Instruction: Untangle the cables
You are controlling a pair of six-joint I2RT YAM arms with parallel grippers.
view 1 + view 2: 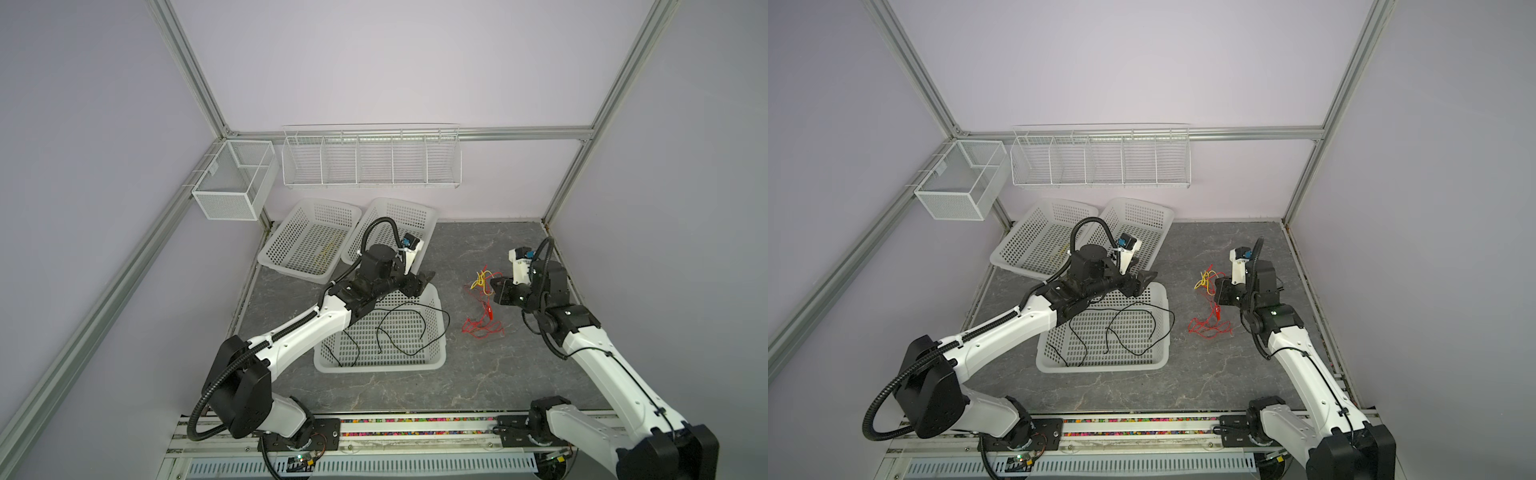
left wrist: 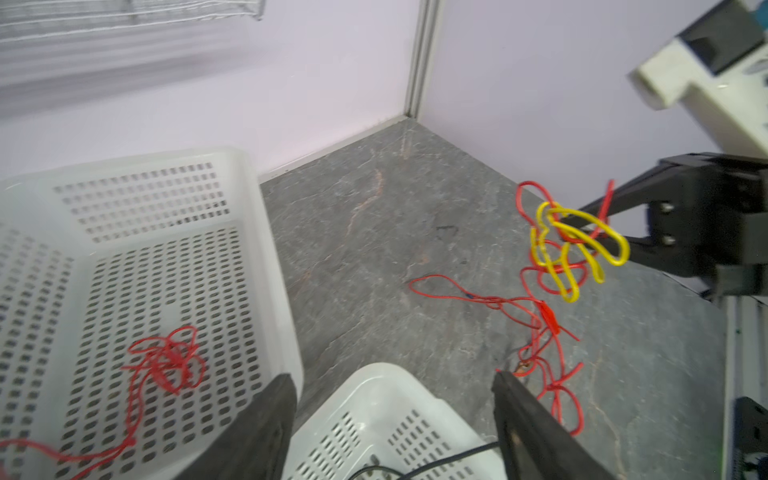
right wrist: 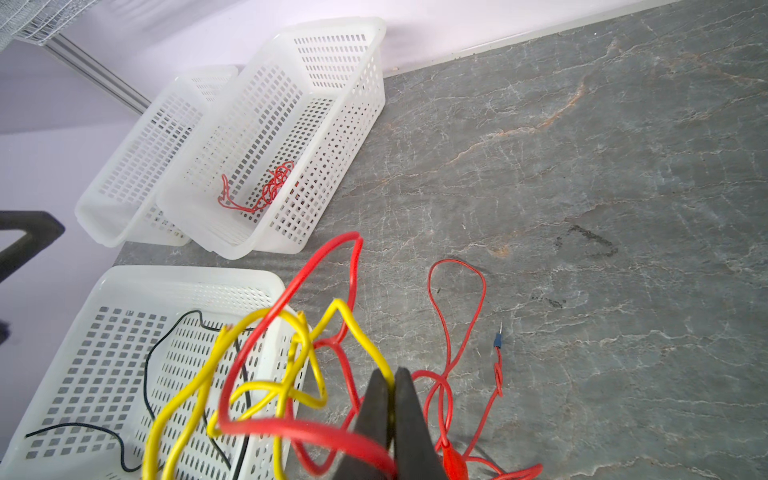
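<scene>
Nearest on the grey bench sits a white perforated basket, a thin black cable looped loosely over its floor. At its 3 o'clock, across a strip of bare bench, red cables lie in a knotted heap. Their strands climb toward 12 o'clock to a lifted knot, where a yellow cable winds through red loops. The right jaws, reaching in from 3 o'clock, are pressed together and pinch that yellow cable, holding the knot off the bench. In the right wrist view a red loop crosses the jaw tips, and a red clip hangs among the strands below. The left jaws stand spread and empty above the basket's far right corner, pointing toward the knot at 3 o'clock and well apart from it. Farther back, at 11 o'clock, the left far basket holds a yellow strand. Touching it, the right far basket holds a small red bundle, which the left arm hides in both top views. A wire rack and a mesh box hang on the walls beyond.
</scene>
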